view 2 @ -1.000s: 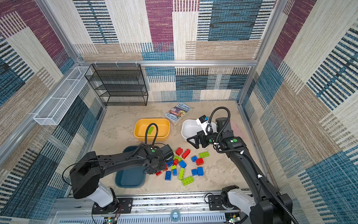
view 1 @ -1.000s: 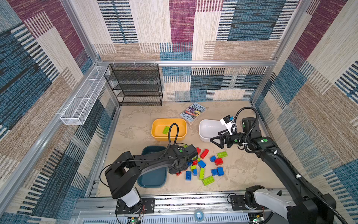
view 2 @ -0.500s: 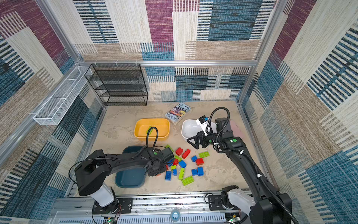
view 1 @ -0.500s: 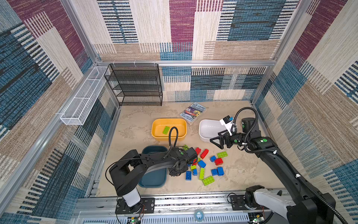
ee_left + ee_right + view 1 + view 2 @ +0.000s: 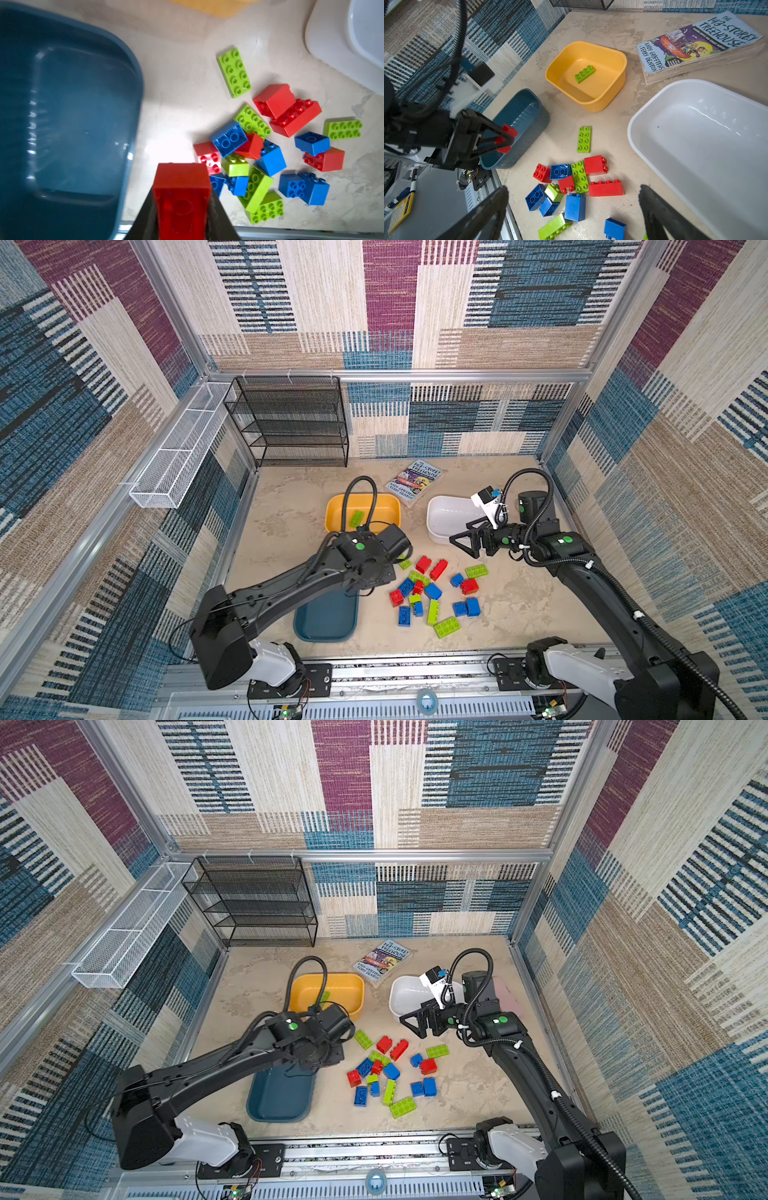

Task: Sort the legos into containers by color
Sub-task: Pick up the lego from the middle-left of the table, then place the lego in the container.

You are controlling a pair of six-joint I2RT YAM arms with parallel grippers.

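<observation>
Between the jaws of the left gripper (image 5: pixel 505 139), which are clamped shut on it, sits a red brick (image 5: pixel 181 182) of glossy, hard, chunky plastic. Just to one side of that gripper lies the empty teal bin (image 5: pixel 83 108), and the loose pile of legos (image 5: pixel 432 593) lies to its other side. This looks like the carry step. The next move calls for bringing the brick over the bin chosen for red, then letting go. The right gripper (image 5: pixel 462 542) hangs wide open, holding nothing, near the white bin (image 5: pixel 695 135).
</observation>
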